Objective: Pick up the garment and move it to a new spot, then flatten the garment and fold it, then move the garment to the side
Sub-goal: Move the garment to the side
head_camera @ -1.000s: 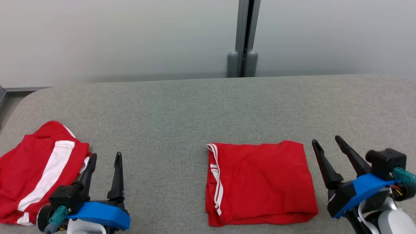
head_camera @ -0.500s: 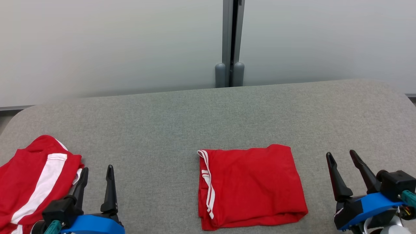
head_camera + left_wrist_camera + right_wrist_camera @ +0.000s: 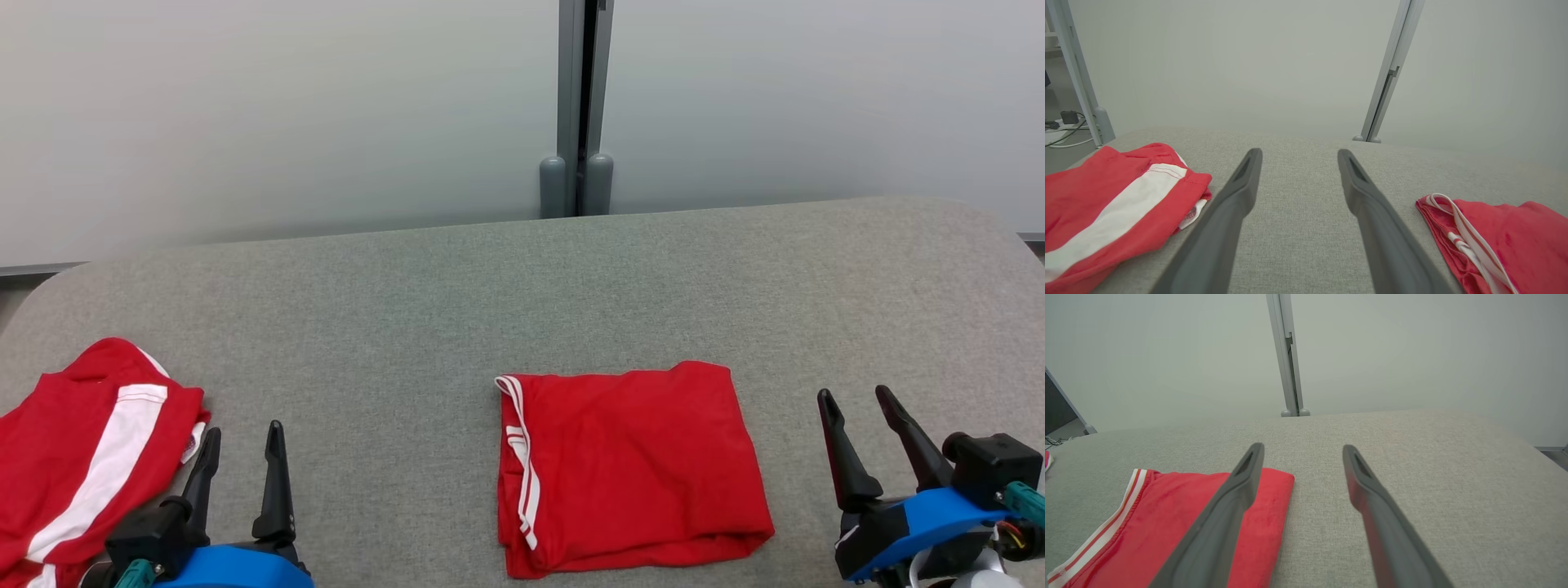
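A red garment (image 3: 629,465) with white trim lies folded in a neat rectangle on the grey table (image 3: 490,294), front centre; it also appears in the wrist views (image 3: 1506,237) (image 3: 1167,514). A second red garment with a broad white stripe (image 3: 82,457) (image 3: 1114,208) lies loosely folded at the front left. My left gripper (image 3: 243,430) (image 3: 1299,152) stands open just right of the striped one, touching nothing. To the right of the folded garment, my right gripper (image 3: 854,394) (image 3: 1302,446) is open and empty above the bare table.
A pale wall with a grey vertical post (image 3: 576,106) runs behind the table's far edge. The table's corners are rounded. Bare grey cloth stretches across the back and between the two garments.
The head view shifted in the first half second. Both grippers stand lower in it, and the right one is a little farther from the folded garment. Both garments lie unchanged.
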Controlling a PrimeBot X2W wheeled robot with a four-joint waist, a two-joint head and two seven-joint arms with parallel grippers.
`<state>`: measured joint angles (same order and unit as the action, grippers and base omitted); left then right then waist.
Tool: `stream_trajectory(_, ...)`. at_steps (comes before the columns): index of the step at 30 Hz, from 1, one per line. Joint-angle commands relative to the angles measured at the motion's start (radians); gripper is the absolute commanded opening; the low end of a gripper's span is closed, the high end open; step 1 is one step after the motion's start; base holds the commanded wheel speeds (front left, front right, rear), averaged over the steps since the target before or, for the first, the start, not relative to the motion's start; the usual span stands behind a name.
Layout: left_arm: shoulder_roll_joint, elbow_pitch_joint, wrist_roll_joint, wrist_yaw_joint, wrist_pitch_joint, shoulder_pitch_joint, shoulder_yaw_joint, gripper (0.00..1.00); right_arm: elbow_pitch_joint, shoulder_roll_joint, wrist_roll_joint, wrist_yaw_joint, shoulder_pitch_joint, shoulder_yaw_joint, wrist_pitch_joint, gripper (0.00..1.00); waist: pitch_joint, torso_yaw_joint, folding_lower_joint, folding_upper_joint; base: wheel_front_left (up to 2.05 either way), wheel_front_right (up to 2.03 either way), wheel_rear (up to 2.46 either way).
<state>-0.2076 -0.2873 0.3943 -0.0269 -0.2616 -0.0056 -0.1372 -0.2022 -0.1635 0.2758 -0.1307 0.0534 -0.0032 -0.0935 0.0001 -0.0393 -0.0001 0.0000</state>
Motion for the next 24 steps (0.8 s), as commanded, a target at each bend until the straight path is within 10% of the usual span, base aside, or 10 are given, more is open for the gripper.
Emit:
stream_trajectory(1, 0.000, 0.001, -0.008, -0.003, -0.005, -0.001, 0.008, 1.00, 0.002, 0.004, 0.002, 0.000, -0.002, -0.001, 0.001, 1.00, 0.000, 0.002, 0.0001, 0.0000, 0.00, 0.00, 0.00)
stream_trajectory(7, 0.000, 0.008, -0.010, -0.004, -0.005, -0.013, 0.006, 1.00, 0.008, 0.021, 0.009, 0.000, 0.011, -0.002, 0.047, 1.00, 0.011, 0.012, 0.0001, 0.0000, 0.00, 0.00, 0.00)
stream_trajectory(24, -0.002, 0.026, -0.037, -0.022, -0.003, -0.120, -0.040, 1.00, -0.156, 0.110, -0.086, 0.000, 0.232, -0.089, 0.645, 1.00, 0.172, 0.093, 0.0001, 0.0000, 0.00, 0.00, 0.00)
